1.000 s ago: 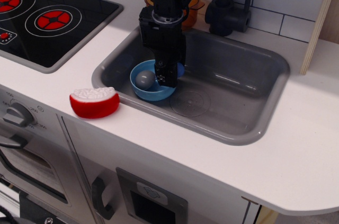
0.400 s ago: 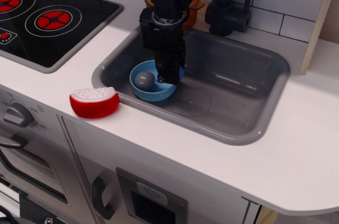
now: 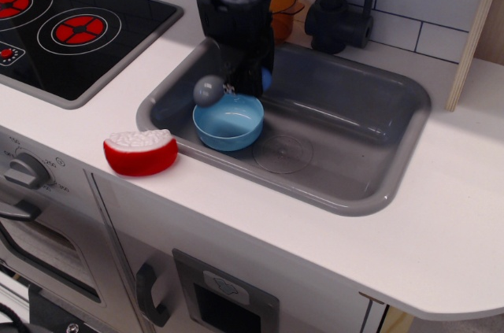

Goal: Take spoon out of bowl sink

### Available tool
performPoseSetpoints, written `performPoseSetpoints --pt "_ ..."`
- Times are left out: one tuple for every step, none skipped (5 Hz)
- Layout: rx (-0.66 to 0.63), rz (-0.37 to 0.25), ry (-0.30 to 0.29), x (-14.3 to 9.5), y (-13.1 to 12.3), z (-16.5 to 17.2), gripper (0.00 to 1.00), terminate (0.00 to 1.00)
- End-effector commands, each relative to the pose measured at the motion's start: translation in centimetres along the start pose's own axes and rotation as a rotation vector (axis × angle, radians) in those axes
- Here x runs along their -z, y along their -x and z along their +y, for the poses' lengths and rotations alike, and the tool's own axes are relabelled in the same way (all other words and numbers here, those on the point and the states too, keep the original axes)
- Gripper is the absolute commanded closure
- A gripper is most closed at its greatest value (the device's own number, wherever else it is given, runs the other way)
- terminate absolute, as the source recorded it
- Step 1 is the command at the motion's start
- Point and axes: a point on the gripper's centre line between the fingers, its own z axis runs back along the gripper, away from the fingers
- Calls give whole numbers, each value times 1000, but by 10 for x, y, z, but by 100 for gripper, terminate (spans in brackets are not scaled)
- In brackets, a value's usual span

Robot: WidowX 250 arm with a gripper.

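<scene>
My gripper (image 3: pixel 242 85), seemingly clamped on the spoon (image 3: pixel 209 90), holds it just above the bowl (image 3: pixel 228 123) in the sink (image 3: pixel 354 140)

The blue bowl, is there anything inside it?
Nothing shows inside the bowl; its inside looks bare. The spoon hangs just above its back rim, held by the gripper. The gripper covers most of the spoon's handle and the sink floor right behind the bowl.
</scene>
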Motion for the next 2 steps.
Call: performPoseSetpoints --pt "188 66 6 -17 49 24 100 0" --pt "252 72 -50 1 78 36 100 0"
